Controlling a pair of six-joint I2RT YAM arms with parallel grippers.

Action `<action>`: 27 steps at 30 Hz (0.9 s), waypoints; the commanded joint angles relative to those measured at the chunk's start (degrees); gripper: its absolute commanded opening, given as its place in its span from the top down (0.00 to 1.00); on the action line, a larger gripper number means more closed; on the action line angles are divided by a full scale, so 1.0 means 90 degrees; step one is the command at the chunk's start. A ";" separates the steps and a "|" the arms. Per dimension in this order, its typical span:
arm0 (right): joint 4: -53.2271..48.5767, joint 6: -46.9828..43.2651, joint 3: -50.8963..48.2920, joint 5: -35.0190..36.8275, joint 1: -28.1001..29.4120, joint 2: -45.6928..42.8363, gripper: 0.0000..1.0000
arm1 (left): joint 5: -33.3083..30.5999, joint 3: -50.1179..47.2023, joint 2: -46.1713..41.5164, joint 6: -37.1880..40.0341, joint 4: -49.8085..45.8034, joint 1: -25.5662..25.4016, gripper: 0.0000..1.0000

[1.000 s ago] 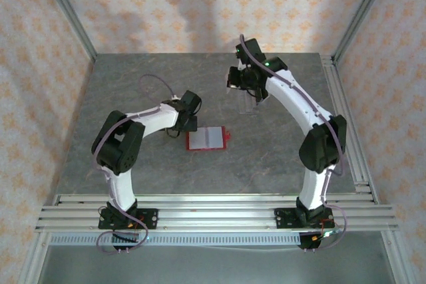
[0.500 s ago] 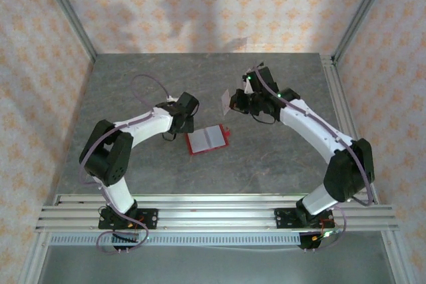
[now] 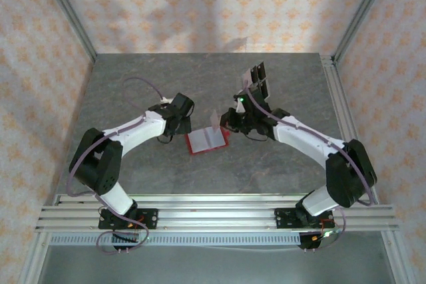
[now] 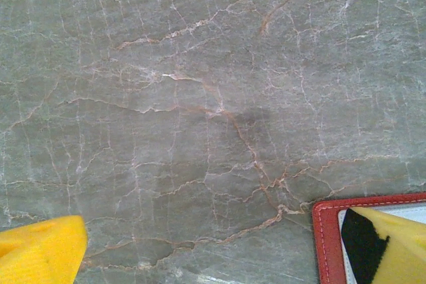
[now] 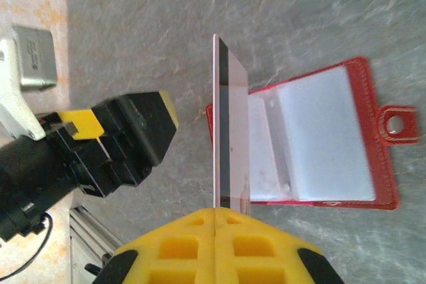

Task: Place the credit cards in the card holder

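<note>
From above we get the whole layout. The card holder (image 3: 208, 140) lies open and flat near the middle of the surface (image 3: 133, 84). A clear stand (image 3: 258, 79) with dark rectangles stands well behind it, to the right.

The right wrist view adds what the overhead cannot. The right jaws are pinched on one credit card (image 5: 229, 131), which stands upright and edge-on, its upper end between the yellow fingers (image 5: 266, 247). The card hangs over the card holder's back edge, nearer the clasp side (we cannot tell whether it touches the pale lining). The clasp tab (image 5: 396, 124) sticks out from the card holder's right edge.

The left wrist view shows the left jaws spread wide with nothing between them. One finger (image 4: 40, 251) is over bare stone just beside the card holder. The other finger (image 4: 399, 244) overlaps its red stitched corner.

Bare stone surrounds the card holder on every side. The frame rail (image 3: 345, 114) is well apart from it, to its right.
</note>
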 commanded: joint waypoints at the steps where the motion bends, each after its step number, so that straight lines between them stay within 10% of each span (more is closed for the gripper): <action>1: 0.0614 0.0173 -0.0288 0.0148 0.0164 0.0373 1.00 | 0.0004 -0.0087 -0.0007 -0.0162 -0.0026 -0.0019 0.00; 24: 0.1439 0.0097 -0.0943 0.0371 0.0210 0.1265 1.00 | 0.0151 -0.0574 -0.0021 -0.0172 0.0235 -0.0373 0.00; 27: 0.1398 0.0061 -0.0866 0.0341 0.0187 0.1308 0.86 | 0.0167 -0.0734 -0.0121 -0.0232 0.0268 -0.0532 0.00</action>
